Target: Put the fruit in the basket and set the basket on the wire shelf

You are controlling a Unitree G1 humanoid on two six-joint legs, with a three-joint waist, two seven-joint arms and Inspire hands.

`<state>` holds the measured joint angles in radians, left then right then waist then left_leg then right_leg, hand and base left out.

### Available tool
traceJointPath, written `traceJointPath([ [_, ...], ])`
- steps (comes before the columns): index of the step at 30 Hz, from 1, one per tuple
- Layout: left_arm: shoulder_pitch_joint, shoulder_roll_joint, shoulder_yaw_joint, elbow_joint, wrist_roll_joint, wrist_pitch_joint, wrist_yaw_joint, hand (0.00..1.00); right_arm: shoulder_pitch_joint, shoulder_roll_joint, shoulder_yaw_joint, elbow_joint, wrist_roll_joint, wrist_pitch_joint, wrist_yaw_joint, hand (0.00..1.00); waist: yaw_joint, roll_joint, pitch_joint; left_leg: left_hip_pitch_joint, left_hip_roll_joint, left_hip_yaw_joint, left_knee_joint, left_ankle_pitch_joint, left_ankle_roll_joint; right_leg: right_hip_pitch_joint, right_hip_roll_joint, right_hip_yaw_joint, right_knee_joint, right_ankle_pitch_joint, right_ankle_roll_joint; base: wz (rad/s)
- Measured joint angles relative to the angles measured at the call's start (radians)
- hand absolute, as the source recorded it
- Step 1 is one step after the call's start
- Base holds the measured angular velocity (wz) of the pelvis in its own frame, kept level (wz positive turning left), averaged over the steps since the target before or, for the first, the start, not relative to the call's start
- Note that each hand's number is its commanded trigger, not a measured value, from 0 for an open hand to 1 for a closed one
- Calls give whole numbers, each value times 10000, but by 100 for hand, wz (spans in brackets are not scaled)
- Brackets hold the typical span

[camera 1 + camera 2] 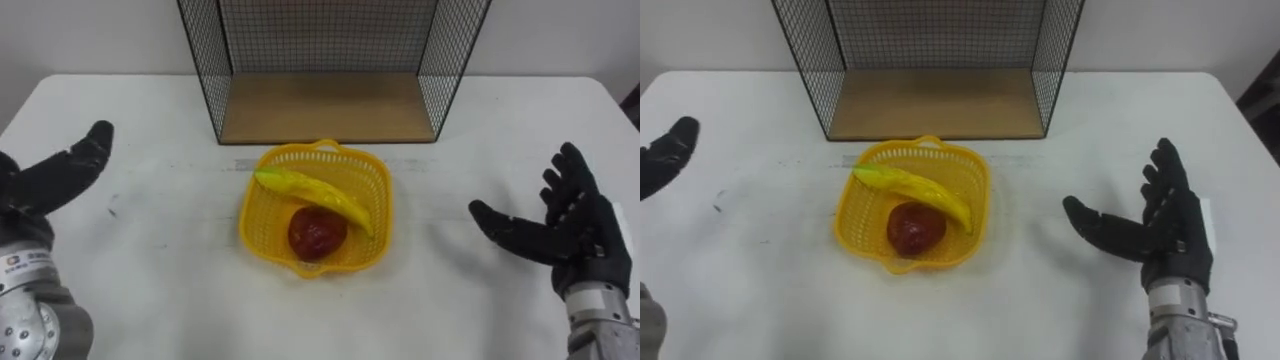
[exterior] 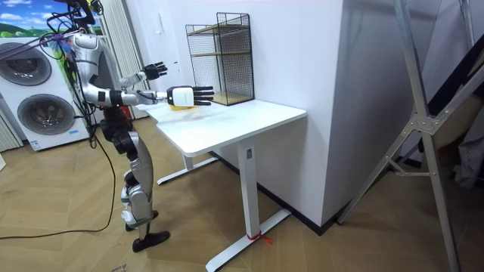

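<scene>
A yellow plastic basket stands on the white table just in front of the wire shelf. Inside it lie a yellow banana and a dark red apple. My left hand hovers open to the basket's left, fingers straight. Open as well, my right hand hangs to the basket's right, palm turned toward it. Both hands are well apart from the basket. In the room view I stand at the table's end with both arms stretched over it, right hand and left hand above the top.
The wire shelf has black mesh walls and a wooden bottom board, and it stands against the wall at the table's back. Washing machines stand behind me. The table edge runs close to my body.
</scene>
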<state>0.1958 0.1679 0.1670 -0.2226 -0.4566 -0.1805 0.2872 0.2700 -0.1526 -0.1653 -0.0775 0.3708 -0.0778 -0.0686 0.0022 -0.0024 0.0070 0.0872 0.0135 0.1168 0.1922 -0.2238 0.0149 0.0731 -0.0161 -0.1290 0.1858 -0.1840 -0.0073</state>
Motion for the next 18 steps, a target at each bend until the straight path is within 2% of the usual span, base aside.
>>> traceJointPath([
  [5, -19, -46, -274, 938, -373, 430, -937, 0, -217, 59, 260, 81, 234, 23, 432, 0, -43, 42, 26, 274, 82, 201, -95, 0, -2, 152, 26, 135, -1, 0, 0, -11],
  [6, -27, -113, -290, 1095, -442, 602, -1106, 0, -246, 118, 289, 169, 234, 50, 602, 0, -84, 33, 32, 254, 79, 204, -98, 0, -2, 134, 26, 134, 7, 1, 0, 0],
  [9, -31, -406, -326, 1477, -542, 765, -1296, 0, -265, 347, 396, 351, 249, 136, 777, 0, -168, 24, 31, 268, 80, 292, -97, 0, -2, 128, 28, 142, 29, 1, 0, -1],
  [11, -31, -513, -331, 1484, -646, 905, -1372, 0, -271, 364, 545, 409, 256, 147, 879, 0, -171, 11, 38, 253, 88, 359, -94, -1, -2, 93, 37, 149, 42, 14, -7, -7],
  [18, -32, -675, -795, 1484, -683, 1028, -1655, 0, -390, 439, 828, 414, 328, 148, 1160, 0, -246, -26, 15, 254, 88, 381, -96, -1, -2, 82, 47, 166, 64, 25, -11, -1],
])
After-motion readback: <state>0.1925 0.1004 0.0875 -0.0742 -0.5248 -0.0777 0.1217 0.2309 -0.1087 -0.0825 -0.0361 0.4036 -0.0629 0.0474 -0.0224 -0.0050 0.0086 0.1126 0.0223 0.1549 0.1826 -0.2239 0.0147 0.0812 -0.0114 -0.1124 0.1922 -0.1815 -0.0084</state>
